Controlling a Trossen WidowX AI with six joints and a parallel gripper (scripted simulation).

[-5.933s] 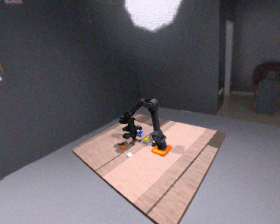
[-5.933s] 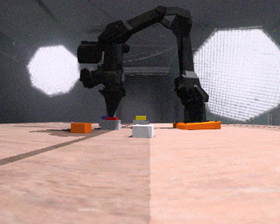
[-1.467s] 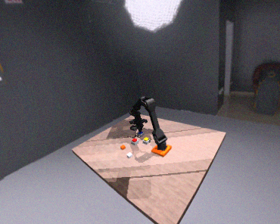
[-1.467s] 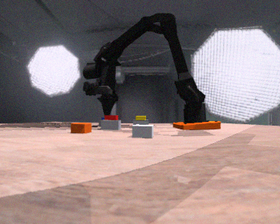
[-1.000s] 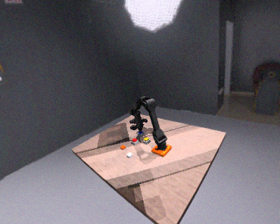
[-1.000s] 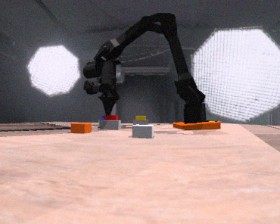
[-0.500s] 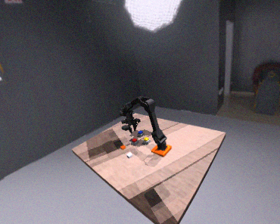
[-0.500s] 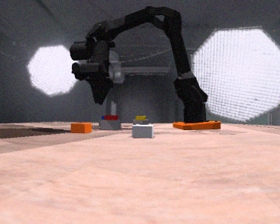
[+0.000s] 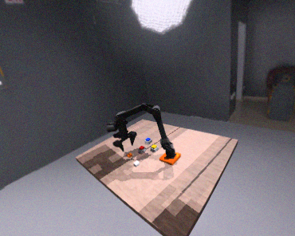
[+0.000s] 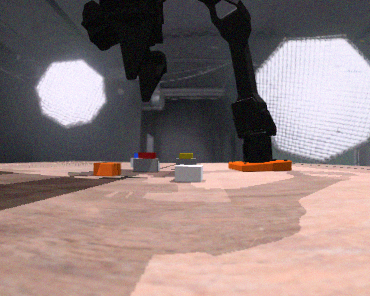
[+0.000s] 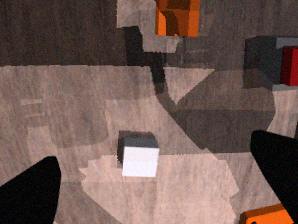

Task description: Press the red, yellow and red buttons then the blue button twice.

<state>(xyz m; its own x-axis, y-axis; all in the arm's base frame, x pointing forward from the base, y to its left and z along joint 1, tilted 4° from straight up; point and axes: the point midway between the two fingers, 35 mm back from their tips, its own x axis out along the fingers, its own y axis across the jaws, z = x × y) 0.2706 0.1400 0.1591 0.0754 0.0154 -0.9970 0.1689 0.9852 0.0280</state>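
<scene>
My gripper (image 9: 127, 147) (image 10: 139, 90) (image 11: 158, 153) is wide open and empty, raised above the table. In the wrist view its fingers stand on either side of the white block, which lies below. The red button (image 9: 142, 148) (image 10: 147, 155) (image 11: 291, 66) sits on a grey housing, cut off at the right edge of the wrist view. The yellow button (image 9: 154, 147) (image 10: 186, 156) stands nearer the arm's base. The blue button (image 9: 148, 139) (image 10: 136, 155) is behind the red one, mostly hidden in the exterior view. No button is touched by the fingers.
A white block (image 9: 136, 163) (image 10: 188, 173) (image 11: 140, 162) and an orange block (image 9: 129, 155) (image 10: 107, 169) (image 11: 177, 25) lie on the table near the buttons. The arm stands on an orange base plate (image 9: 175, 157) (image 10: 238, 166) (image 11: 265, 216).
</scene>
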